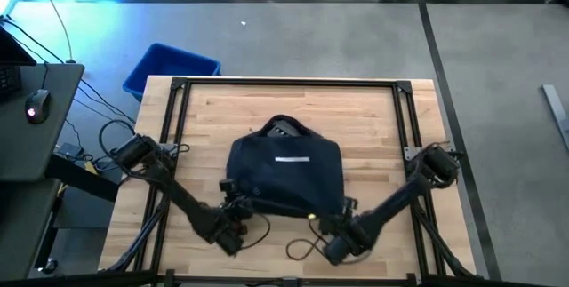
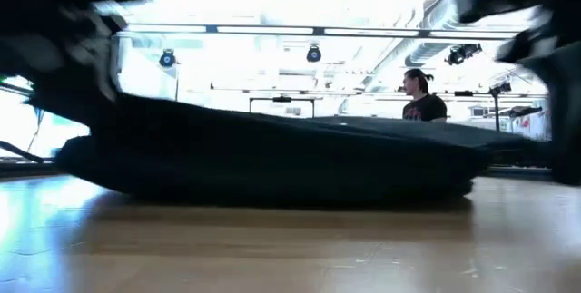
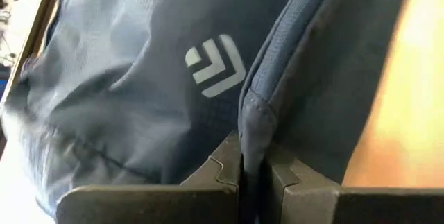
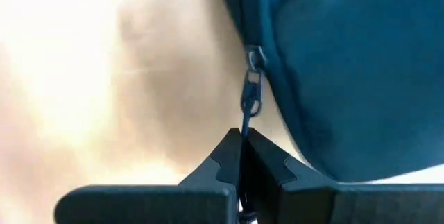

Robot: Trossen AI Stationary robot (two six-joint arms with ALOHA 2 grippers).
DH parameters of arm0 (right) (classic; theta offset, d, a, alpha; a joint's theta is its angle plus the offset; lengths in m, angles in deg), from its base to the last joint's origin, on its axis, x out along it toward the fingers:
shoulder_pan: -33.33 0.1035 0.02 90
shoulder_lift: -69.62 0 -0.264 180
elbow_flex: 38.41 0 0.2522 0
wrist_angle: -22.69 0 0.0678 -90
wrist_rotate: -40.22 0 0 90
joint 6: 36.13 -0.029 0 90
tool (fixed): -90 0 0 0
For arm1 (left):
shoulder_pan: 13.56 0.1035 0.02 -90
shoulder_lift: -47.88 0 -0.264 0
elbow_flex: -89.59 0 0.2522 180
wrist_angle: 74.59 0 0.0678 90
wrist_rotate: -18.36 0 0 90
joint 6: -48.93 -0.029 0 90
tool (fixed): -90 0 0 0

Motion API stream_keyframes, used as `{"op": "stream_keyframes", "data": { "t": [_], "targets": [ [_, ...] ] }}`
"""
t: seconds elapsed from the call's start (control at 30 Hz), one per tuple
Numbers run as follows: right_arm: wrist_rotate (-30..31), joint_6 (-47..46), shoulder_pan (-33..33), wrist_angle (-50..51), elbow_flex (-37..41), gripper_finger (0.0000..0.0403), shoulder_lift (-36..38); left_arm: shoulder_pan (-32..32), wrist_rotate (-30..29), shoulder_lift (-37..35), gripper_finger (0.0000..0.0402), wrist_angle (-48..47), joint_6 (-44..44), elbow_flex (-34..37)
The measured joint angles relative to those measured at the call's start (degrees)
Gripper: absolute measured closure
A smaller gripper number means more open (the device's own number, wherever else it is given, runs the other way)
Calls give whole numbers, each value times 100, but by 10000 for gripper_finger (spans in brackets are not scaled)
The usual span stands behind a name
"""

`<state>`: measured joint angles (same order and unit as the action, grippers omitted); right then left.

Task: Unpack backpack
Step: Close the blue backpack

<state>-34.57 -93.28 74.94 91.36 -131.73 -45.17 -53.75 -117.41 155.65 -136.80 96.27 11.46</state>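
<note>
The right end effector [image 4: 241, 141] is clamped shut on the cord of the zipper pull [image 4: 251, 92], which runs from the slider on the backpack's edge down between the two dark fingers. In the high view this end effector [image 1: 331, 225] sits at the bag's 5 o'clock corner, the arm reaching in from the worktop's right side. The left end effector [image 3: 253, 165] is closed on a folded seam of the backpack [image 3: 139, 92] — a ridge of navy fabric pinched between its fingers, just beside the pale chevron logo [image 3: 215, 64]. From above it [image 1: 233, 209] lies at the bag's 7 o'clock corner.

The backpack [image 1: 286, 173] lies flat at the centre of the wooden worktop [image 1: 373, 118], its rounded top toward 12 o'clock. A blue bin [image 1: 169, 65] stands off the worktop at 10 o'clock, and a thin cable [image 1: 302, 247] loops at 6 o'clock.

The bag looks soft and limp: in the low view it slumps into a low, wide mound [image 2: 290, 161], so it will likely crease and drag rather than hold shape. The fabric seems smooth, possibly slippery under a pinch. Seams, piping and the zipper cord are the sensible holds — one side anchoring the cloth while the other draws the slider, since a slack bag would otherwise slide along with the pull.
</note>
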Motion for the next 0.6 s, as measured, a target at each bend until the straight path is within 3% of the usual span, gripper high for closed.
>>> {"op": "stream_keyframes", "data": {
  "t": [0.23, 0.4, 0.6],
  "targets": [
    [358, -357, 309, -674, -448, 403, 0, 860, 25, -69, 398, 883, -2146, 285],
    [870, 224, -100, -1238, -513, 403, 0, 1236, 226, -706, 376, 709, -2888, 294],
    [1100, 1250, -748, -1702, -513, 403, -2, 1169, 518, -1819, 334, 299, -3293, 292]
  ]
}}
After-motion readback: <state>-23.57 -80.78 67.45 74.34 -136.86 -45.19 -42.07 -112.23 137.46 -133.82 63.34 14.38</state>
